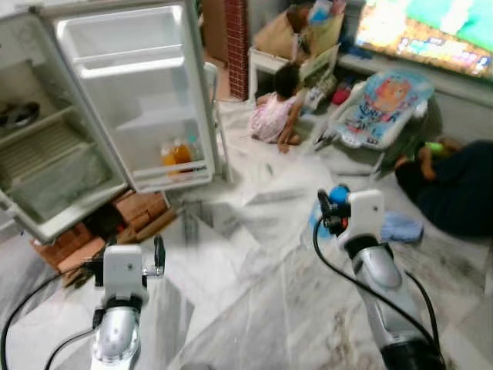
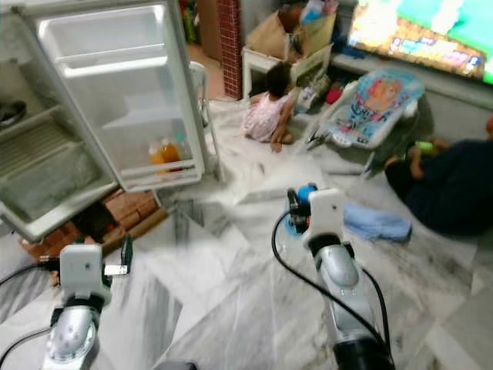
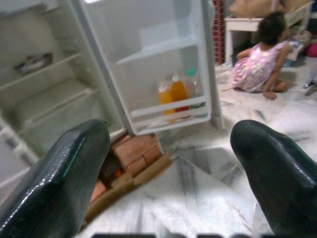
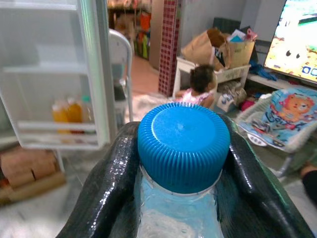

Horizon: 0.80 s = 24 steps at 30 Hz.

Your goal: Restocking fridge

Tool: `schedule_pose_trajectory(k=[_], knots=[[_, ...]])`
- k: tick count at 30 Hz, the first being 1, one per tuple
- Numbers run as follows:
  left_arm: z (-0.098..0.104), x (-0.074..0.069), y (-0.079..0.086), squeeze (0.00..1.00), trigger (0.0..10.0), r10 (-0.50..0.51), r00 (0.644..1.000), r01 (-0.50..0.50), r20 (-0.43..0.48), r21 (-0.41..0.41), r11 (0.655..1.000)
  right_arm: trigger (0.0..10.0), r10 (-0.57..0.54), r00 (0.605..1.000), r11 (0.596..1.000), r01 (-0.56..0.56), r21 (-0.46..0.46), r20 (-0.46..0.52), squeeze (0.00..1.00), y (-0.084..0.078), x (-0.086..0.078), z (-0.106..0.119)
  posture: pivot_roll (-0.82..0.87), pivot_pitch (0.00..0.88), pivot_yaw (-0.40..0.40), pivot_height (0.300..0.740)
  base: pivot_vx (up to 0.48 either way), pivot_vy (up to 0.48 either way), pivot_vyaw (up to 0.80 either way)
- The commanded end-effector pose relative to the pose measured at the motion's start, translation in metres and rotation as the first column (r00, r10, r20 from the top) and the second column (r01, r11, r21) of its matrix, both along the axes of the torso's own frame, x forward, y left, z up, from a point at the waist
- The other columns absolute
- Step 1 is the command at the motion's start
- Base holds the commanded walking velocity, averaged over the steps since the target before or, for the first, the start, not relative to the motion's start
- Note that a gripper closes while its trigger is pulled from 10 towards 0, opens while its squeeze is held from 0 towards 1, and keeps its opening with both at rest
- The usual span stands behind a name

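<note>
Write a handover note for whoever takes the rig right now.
Right hand: shut on a clear plastic bottle with a ribbed blue cap, held out over the marble floor.
Left hand: open, holding nothing, pointed at the white fridge.
Fridge door stands open; its lowest shelf holds orange juice bottles.
Done: bottle picked up.
Left: carry it to the fridge and shelve it. A child sits on the floor beyond the door; go carefully.

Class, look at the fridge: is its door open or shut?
Open. The fridge door is swung wide, showing its inner shelves and the orange bottles on its lowest rack.
</note>
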State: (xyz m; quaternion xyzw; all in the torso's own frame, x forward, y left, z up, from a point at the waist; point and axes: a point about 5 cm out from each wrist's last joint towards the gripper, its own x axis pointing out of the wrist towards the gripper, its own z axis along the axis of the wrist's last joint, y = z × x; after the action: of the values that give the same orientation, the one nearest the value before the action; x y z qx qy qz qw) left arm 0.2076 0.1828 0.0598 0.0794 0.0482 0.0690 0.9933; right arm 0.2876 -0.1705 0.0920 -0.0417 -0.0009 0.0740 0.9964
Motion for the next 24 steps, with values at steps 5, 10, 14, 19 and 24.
schedule_pose_trajectory(k=[5, 10, 14, 19, 24], knots=[[0.003, -0.001, 0.006, 0.00, 10.0, 0.042, 0.999, -0.042, 0.022, 0.021, 0.999, 10.0, 0.023, 1.000, 1.000, -0.023, -0.010, 0.010, 0.00, 0.004, 0.005, 0.003, 0.05, 0.043, -0.059, 0.740, 0.000, 0.000, 0.00], [0.006, -0.001, 0.007, 0.00, 10.0, 0.059, 0.998, -0.060, 0.030, 0.023, 0.998, 10.0, 0.036, 0.999, 0.999, -0.036, -0.012, 0.000, 0.00, 0.005, 0.006, 0.001, 0.05, 0.056, -0.075, 0.740, 0.000, 0.000, 0.00], [0.008, 0.000, 0.004, 0.00, 10.0, 0.026, 0.999, -0.027, 0.036, 0.032, 0.999, 10.0, 0.035, 0.999, 0.999, -0.035, -0.009, 0.005, 0.00, 0.006, 0.007, 0.001, 0.05, 0.054, -0.048, 0.740, 0.000, 0.000, 0.00], [0.006, 0.002, 0.006, 0.00, 10.0, 0.008, 1.000, -0.009, 0.028, 0.037, 0.999, 10.0, 0.063, 0.998, 0.997, -0.062, -0.034, 0.025, 0.00, 0.011, 0.004, 0.001, 0.03, 0.055, -0.021, 0.740, 0.269, 0.000, 0.68], [0.007, 0.007, 0.007, 0.00, 10.0, -0.012, 1.000, 0.011, 0.028, 0.047, 0.999, 10.0, 0.088, 0.996, 0.996, -0.087, -0.025, 0.026, 0.00, 0.016, -0.001, 0.001, 0.01, 0.052, -0.004, 0.740, 0.266, 0.000, 0.80]])
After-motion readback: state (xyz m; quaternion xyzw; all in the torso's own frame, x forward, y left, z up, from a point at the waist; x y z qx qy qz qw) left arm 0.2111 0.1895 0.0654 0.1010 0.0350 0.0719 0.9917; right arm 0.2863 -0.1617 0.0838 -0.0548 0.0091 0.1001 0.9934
